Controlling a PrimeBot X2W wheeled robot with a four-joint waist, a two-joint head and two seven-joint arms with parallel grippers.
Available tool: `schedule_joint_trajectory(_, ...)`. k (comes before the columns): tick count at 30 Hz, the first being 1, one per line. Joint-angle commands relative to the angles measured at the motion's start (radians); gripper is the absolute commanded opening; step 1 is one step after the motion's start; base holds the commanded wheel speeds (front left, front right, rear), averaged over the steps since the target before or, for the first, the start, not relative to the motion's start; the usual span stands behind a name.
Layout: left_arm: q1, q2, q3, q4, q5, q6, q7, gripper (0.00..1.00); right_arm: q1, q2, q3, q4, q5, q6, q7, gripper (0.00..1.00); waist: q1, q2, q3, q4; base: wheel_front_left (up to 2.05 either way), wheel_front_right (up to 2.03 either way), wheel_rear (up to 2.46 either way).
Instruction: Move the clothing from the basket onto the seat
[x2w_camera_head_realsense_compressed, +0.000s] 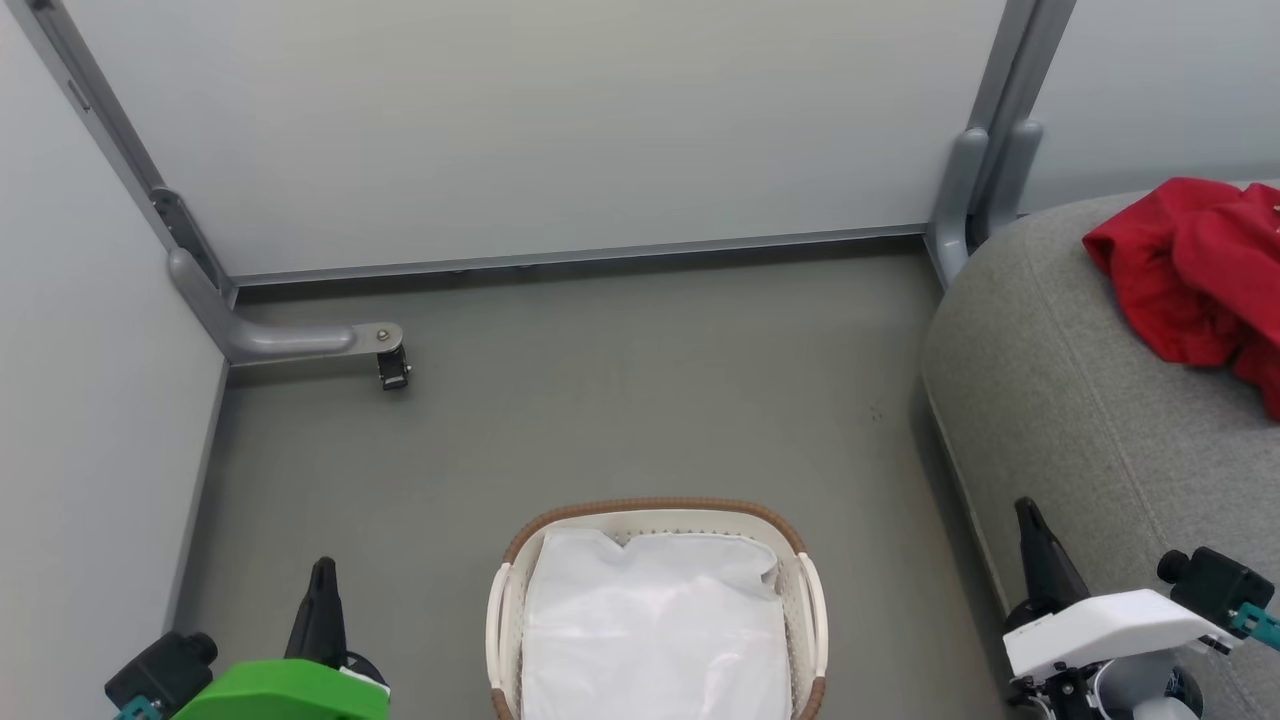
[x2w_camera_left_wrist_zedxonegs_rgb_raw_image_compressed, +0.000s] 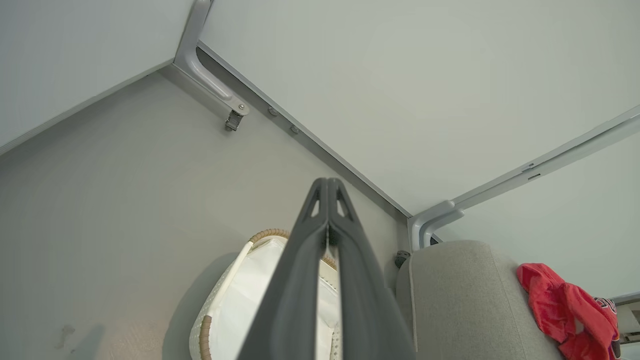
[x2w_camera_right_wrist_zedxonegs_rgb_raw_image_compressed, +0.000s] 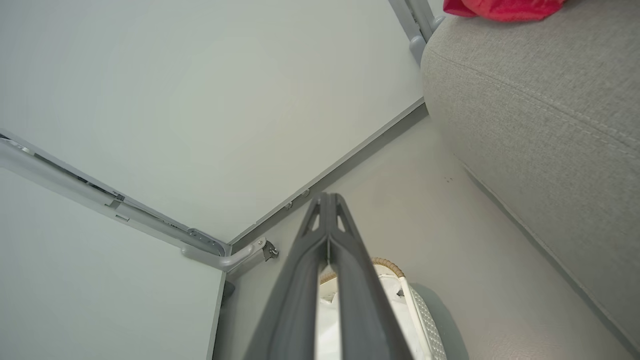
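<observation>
Your left pincer (x2w_camera_head_realsense_compressed: 322, 585), lower left of the head view: both dark fingers pressed together into one point, nothing between them. It hangs over the bare grey floor (x2w_camera_head_realsense_compressed: 600, 400), just left of the basket, with its green housing behind it. Its own wrist camera agrees: the fingers meet along their length, tips aimed toward the partition corner.

Back left corner: a grey partition foot (x2w_camera_head_realsense_compressed: 290, 340) with a small black caster at its end, well apart from the basket.

Bottom centre: the basket (x2w_camera_head_realsense_compressed: 650, 507), white perforated plastic with a brown woven rim, stands on the floor between your two pincers. A rumpled plain white liner sheet (x2w_camera_head_realsense_compressed: 655, 620) covers its inside as far as you can see.

Lower right: your right pincer (x2w_camera_head_realsense_compressed: 1032, 525), white housing, fingers likewise closed flat on each other and holding nothing, seen against the near edge of the seat.

Right side: the seat (x2w_camera_head_realsense_compressed: 1060, 400), a grey woven cushion with a rounded corner, sits near the basket. The clothing (x2w_camera_head_realsense_compressed: 1190, 265), a crumpled bright red heap, lies on top of the seat at the far right, cut by the frame edge, well apart from the basket and both pincers.
</observation>
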Motion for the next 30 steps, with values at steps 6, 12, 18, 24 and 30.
schedule_joint_trajectory(6,-0.041,-0.003,0.025,-0.015,-0.088,-0.016,0.024,0.0,-0.027,-0.01,-0.013,-0.015,0.101,0.0,0.024,0.0,0.0,0.0,0.0,-0.002,0.0,0.0,0.0)
schedule_joint_trajectory(12,-0.051,-0.004,0.04,-0.015,-0.154,-0.023,0.043,0.0,-0.033,-0.011,-0.02,-0.016,0.174,-0.001,0.043,0.0,0.0,0.0,0.0,-0.005,0.0,0.0,0.0)
schedule_joint_trajectory(18,-0.061,-0.005,0.053,-0.015,-0.216,-0.03,0.061,0.0,-0.037,-0.011,-0.028,-0.016,0.244,-0.001,0.061,0.0,0.0,0.0,0.0,-0.007,0.0,0.0,0.0)
schedule_joint_trajectory(24,-0.071,-0.006,0.067,-0.015,-0.275,-0.036,0.079,0.0,-0.043,-0.012,-0.035,-0.016,0.31,-0.001,0.079,0.0,0.0,0.0,0.0,-0.009,0.0,0.0,0.0)
schedule_joint_trajectory(30,-0.079,-0.007,0.08,-0.015,-0.332,-0.043,0.096,0.0,-0.049,-0.012,-0.042,-0.017,0.374,-0.001,0.096,0.0,0.0,0.0,0.0,-0.012,0.0,0.0,0.0)
